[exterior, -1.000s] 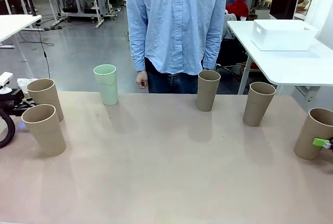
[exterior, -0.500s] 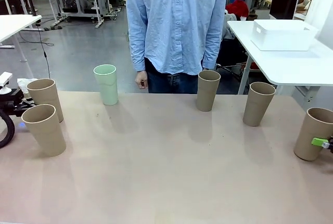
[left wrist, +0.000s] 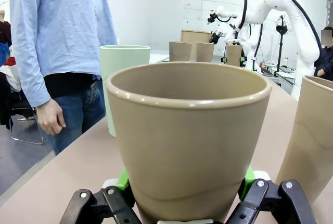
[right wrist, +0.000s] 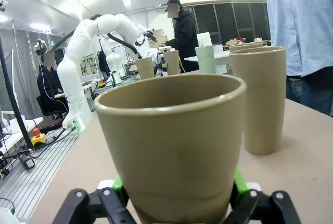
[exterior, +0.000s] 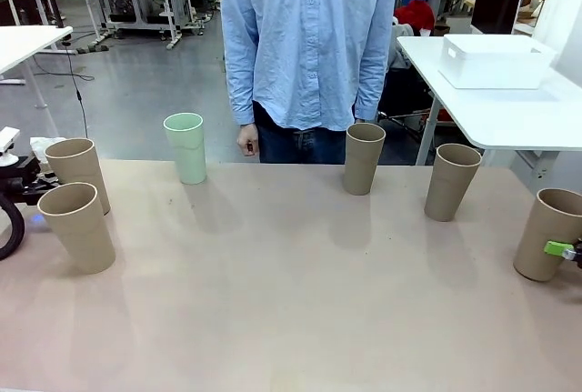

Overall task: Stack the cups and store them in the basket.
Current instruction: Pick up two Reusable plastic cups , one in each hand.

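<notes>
Six cups stand on the table: five tan and one mint green cup (exterior: 186, 146). My left gripper (left wrist: 184, 185) is shut on the back-left tan cup (exterior: 77, 172), its green pads (left wrist: 123, 178) pressing both sides of that cup (left wrist: 187, 130). The front-left tan cup (exterior: 77, 226) stands beside it. My right gripper (right wrist: 174, 187) is shut on the far-right tan cup (exterior: 548, 232), with one green pad (exterior: 562, 249) showing against the cup's side. Two more tan cups (exterior: 363, 157) (exterior: 452, 180) stand at the far edge. The white basket (exterior: 496, 72) sits on a separate table at the back right.
A person in a blue shirt stands at the far edge, one hand (exterior: 246, 140) hanging just behind the table. A dark cable (exterior: 11, 228) loops at the left edge. The wide middle of the tabletop (exterior: 291, 283) holds nothing.
The back-left tan cup has shifted very slightly to the left in my left gripper. The person's hand has swayed a little. The right side looks the same.
</notes>
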You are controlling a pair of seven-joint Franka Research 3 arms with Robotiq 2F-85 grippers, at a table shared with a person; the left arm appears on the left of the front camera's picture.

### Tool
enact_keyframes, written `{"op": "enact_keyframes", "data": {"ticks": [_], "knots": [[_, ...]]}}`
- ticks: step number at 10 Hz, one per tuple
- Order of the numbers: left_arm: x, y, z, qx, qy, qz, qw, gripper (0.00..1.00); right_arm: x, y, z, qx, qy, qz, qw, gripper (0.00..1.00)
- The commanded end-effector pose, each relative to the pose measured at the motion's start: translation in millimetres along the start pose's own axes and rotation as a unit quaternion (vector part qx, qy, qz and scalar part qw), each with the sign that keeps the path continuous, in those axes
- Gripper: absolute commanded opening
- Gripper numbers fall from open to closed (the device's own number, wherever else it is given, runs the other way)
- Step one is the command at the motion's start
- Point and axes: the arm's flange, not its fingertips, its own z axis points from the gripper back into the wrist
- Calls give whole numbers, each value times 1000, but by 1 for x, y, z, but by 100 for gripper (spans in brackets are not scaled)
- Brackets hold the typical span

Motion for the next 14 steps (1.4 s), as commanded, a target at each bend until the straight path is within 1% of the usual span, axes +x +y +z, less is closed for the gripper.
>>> {"op": "enact_keyframes", "data": {"ticks": [1, 2, 3, 4, 6, 8, 9, 10, 11, 12, 13, 14], "knots": [[2, 2, -1, 1, 5, -2, 1000, 42, 0, 1, 0, -1, 0, -4, 1000, 40], [2, 2, -1, 1, 5, -2, 1000, 42, 0, 1, 0, -1, 0, -4, 1000, 40], [0, 0, 0, 0, 0, 0, 1000, 87, 0, 0, 0, 0, 0, 0, 1000, 87], [29, -6, 5, 10, -2, -10, 1000, 87, 28, 17, -5, 0, -3, 18, 1000, 87], [79, -20, 7, -5, -35, -27, 999, 87, 73, 44, -17, 6, -3, 43, 999, 87], [120, -34, 3, -7, -38, -51, 998, 87, 104, 66, -32, -6, -2, 57, 998, 87], [140, -43, -4, -9, -43, -53, 998, 87, 120, 78, -40, -27, -5, 61, 998, 87], [163, -63, -11, -6, -47, -53, 997, 87, 133, 96, -54, -43, -4, 63, 997, 87], [183, -82, -23, 3, -40, -53, 998, 87, 144, 111, -67, -43, 5, 68, 997, 87], [201, -109, -36, 8, -29, -48, 998, 87, 155, 127, -83, -53, 5, 72, 996, 87], [212, -134, -47, -2, -30, -46, 998, 87, 163, 139, -97, -63, 4, 75, 995, 87], [214, -155, -57, -5, -19, -44, 999, 87, 166, 152, -104, -70, 4, 64, 996, 87]]}}
